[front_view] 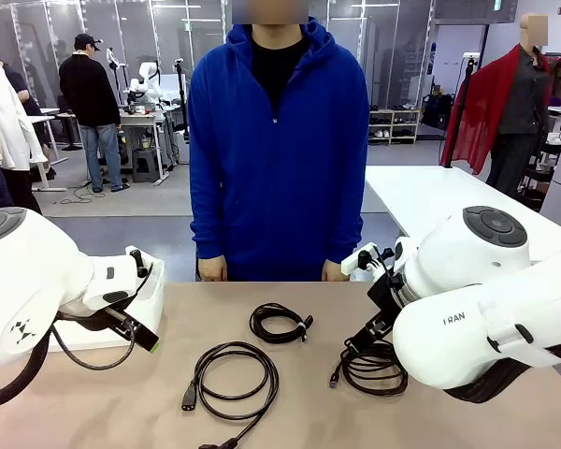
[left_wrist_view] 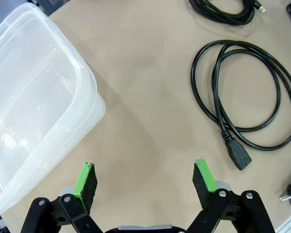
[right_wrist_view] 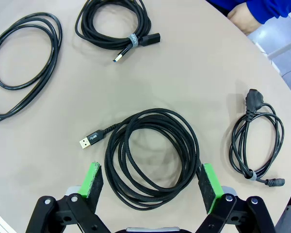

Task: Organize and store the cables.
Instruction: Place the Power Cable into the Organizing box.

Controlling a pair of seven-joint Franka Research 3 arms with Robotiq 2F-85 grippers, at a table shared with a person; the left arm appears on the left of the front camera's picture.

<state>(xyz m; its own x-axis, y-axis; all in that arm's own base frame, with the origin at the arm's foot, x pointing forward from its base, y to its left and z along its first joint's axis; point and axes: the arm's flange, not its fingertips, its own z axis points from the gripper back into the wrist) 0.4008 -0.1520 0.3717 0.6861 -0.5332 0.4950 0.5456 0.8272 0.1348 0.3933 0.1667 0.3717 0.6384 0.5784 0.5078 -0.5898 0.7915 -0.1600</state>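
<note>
Several black cables lie coiled on the tan table. In the right wrist view a USB cable coil [right_wrist_view: 153, 155] lies just below my right gripper [right_wrist_view: 150, 183], which hangs open above the table with its green pads either side of the coil's near edge. A strap-tied coil [right_wrist_view: 114, 22], a wide loose loop [right_wrist_view: 24, 53] and a small coil with a power plug [right_wrist_view: 257, 141] lie around it. My left gripper [left_wrist_view: 145, 179] is open over bare table, with the loose power cord [left_wrist_view: 242, 92] to one side. The front view shows the tied coil [front_view: 280, 323], the loose loop [front_view: 234, 374] and the USB coil [front_view: 374, 367].
A clear plastic container [left_wrist_view: 39, 97] stands beside my left gripper, seen as a white box [front_view: 145, 304] at the table's left. A person in a blue hoodie stands at the far edge, hands [right_wrist_view: 242, 17] hanging at the sides.
</note>
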